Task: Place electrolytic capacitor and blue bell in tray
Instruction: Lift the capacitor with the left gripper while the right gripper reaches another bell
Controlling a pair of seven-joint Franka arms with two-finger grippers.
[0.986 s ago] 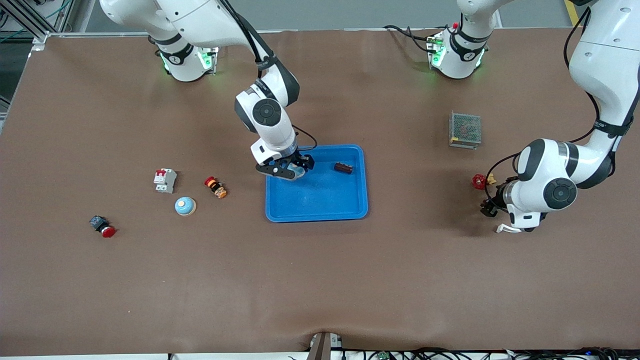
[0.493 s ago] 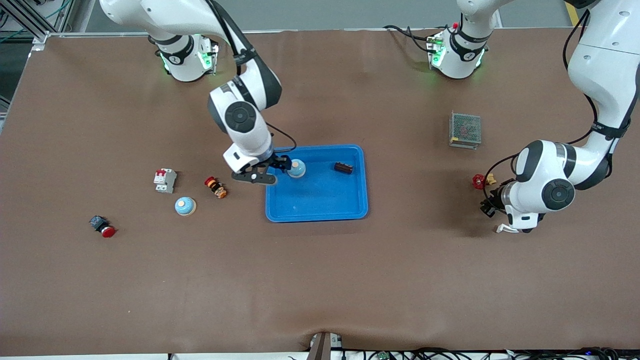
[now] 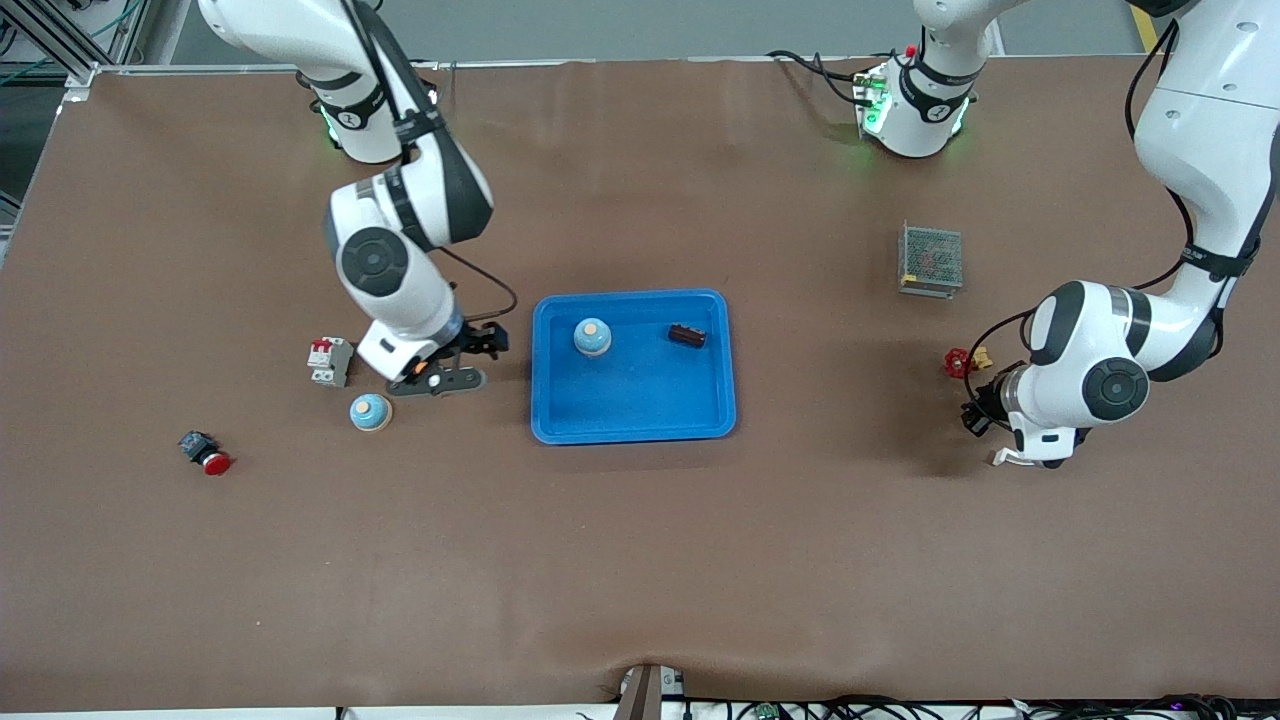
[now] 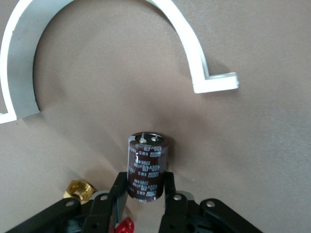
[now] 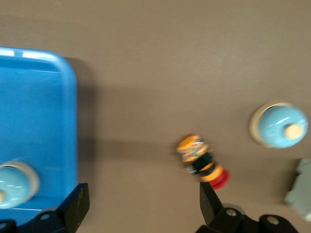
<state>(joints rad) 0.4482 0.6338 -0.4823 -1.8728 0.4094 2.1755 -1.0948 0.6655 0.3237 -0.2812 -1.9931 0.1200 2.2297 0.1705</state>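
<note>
Tray (image 3: pixel 632 420) contents: 1 blue bell (image 3: pixel 592 337), 1 dark capacitor (image 3: pixel 686 335). Left gripper (image 4: pixel 145 194), well off tray, clenched on second capacitor (image 4: pixel 147 166). Right gripper (image 3: pixel 440 370), beside tray, released, empty.

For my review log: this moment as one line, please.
left gripper: fingers on capacitor | right gripper: open, over table beside tray | blue bell: in tray

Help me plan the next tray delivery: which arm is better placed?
Left: the left end effector is clamped on a capacitor, ready to carry. The right end effector hangs open and empty beside the tray.
</note>
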